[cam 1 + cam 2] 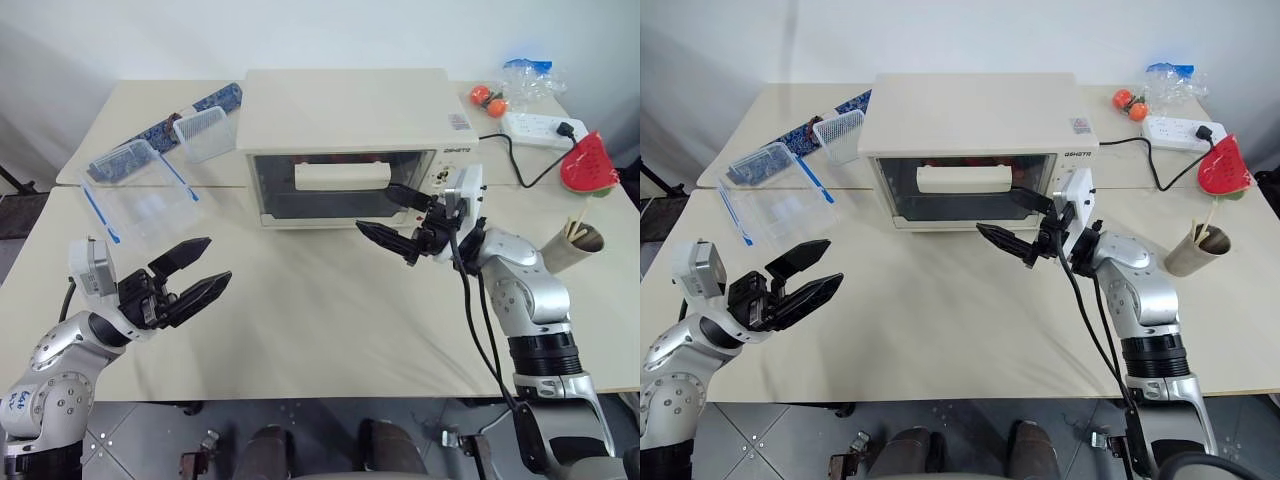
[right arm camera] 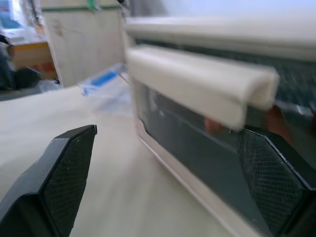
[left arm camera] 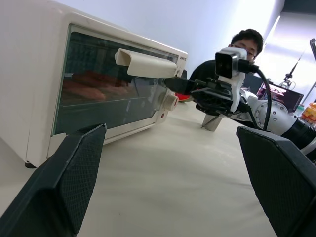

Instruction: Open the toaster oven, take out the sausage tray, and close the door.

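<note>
Cream-white and boxy, the toaster oven stands at the back middle of the pale beige table, its glass-paned door shut, with the long cream bar handle across the upper part of the pane. Small dark lettering sits at the top of the knob panel on its right, and a small label on the top right corner; neither can be read. Through the glass, the left wrist view shows red-orange sausages inside; the tray under them cannot be made out.

The right gripper hangs just in front of the door's right end, black fingers spread wide, holding nothing. The left gripper hovers over the table's near left, well apart from the oven, jaws equally wide and empty.

Clear plastic boxes with blue clips lie left of the oven. At the right are a white power strip, a red watermelon-slice toy and a paper cup of sticks.
</note>
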`<control>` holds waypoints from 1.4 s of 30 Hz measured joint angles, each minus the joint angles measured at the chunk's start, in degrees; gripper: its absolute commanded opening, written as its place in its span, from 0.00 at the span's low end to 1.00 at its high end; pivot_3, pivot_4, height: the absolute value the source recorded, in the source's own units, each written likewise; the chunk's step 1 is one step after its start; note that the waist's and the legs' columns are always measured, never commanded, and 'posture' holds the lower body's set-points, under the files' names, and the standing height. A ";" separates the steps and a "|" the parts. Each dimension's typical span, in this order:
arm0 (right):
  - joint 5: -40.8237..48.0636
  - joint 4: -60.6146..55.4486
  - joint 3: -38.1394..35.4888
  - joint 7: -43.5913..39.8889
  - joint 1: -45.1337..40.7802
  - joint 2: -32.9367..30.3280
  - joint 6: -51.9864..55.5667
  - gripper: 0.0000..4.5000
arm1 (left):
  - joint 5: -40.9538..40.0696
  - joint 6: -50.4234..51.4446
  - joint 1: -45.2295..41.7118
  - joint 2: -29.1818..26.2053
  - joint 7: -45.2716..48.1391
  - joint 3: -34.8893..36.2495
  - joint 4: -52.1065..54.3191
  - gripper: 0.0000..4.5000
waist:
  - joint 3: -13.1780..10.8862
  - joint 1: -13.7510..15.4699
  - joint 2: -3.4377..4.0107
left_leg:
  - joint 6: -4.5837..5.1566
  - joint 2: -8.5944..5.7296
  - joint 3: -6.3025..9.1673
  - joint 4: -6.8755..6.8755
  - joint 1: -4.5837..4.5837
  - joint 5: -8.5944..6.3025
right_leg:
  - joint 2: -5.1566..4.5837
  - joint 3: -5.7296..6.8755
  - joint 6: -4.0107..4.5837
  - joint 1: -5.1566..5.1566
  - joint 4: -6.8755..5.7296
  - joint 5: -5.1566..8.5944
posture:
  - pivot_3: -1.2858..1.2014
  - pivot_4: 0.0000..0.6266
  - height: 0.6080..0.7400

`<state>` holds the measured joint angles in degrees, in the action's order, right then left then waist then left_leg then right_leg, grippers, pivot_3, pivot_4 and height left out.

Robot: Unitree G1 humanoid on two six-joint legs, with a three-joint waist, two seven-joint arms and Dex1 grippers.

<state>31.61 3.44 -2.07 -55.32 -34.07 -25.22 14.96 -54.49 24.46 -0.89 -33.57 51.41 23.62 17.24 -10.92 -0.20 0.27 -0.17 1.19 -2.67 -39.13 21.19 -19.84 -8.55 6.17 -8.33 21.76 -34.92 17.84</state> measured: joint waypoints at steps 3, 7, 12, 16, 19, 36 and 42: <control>0.00 -0.67 -0.53 -0.17 0.00 0.43 -1.15 1.00 | 0.50 -0.02 -0.31 0.00 0.59 -0.23 -0.40 1.00 | 0.00 0.01 0.00 | 0.00 0.00 0.00 0.00 0.00 0.00 | 0.00 0.00 0.00 0.01 -0.01 0.00 | 0.52 0.24 1.00; -0.43 -1.98 -0.61 -2.36 1.97 0.18 -4.01 1.00 | 0.90 -0.21 -1.39 0.85 0.98 -0.53 -2.58 1.00 | 0.00 0.08 0.00 | 0.00 0.00 0.00 0.01 0.00 0.00 | 0.00 0.00 0.00 0.01 0.00 0.00 | 0.52 0.24 1.00; -3.51 -4.81 1.16 -9.13 6.81 -3.59 -9.34 1.00 | 1.80 -1.19 -3.93 1.28 0.91 -0.32 -5.06 1.00 | -0.01 0.04 -0.01 | 0.00 0.00 -0.04 0.03 0.01 -0.01 | 0.00 0.01 -0.01 0.04 0.02 0.00 | 0.52 0.24 1.00; -6.52 -5.19 1.92 -12.82 10.27 -6.05 -14.35 1.00 | 2.69 -1.44 -7.02 1.16 0.69 0.10 -8.44 1.00 | -0.01 0.00 -0.02 | 0.00 0.02 -0.11 0.03 -0.02 0.00 | 0.02 0.01 -0.01 0.05 0.02 0.00 | 0.52 0.24 1.00; -8.40 -4.74 1.89 -13.59 10.98 -6.24 -17.34 1.00 | 2.79 -1.20 -10.59 1.18 0.59 0.00 -11.27 0.87 | -0.01 0.05 -0.03 | 0.00 0.03 -0.13 -0.02 -0.02 0.00 | 0.02 0.00 -0.01 0.04 0.01 0.00 | 0.52 0.24 1.00; -10.34 -1.46 3.26 -14.19 10.54 -5.95 -23.43 1.00 | 18.64 -6.51 -34.82 10.85 -2.23 -13.97 -32.27 0.01 | -0.03 0.00 -0.08 | -0.01 -0.01 -0.13 -0.04 -0.03 0.04 | 0.02 0.05 -0.07 -0.01 0.02 -0.03 | 0.52 0.24 1.00; -10.78 -3.05 3.11 -13.07 14.47 -7.04 -23.79 1.00 | 18.92 -3.67 -34.25 8.54 3.09 -15.94 -31.42 0.01 | -0.03 0.39 -0.08 | 0.00 -0.02 -0.09 -0.05 0.00 0.04 | 0.01 0.06 -0.07 -0.01 0.03 -0.04 | 0.52 0.24 1.00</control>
<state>20.83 0.38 1.04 -68.39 -19.60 -32.26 -8.83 -35.57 20.80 -35.15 -25.03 54.50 7.68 -14.18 -10.95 0.18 0.18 -0.18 1.17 -2.76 -39.18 21.19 -19.80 -8.54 6.23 -8.40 21.75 -34.90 17.80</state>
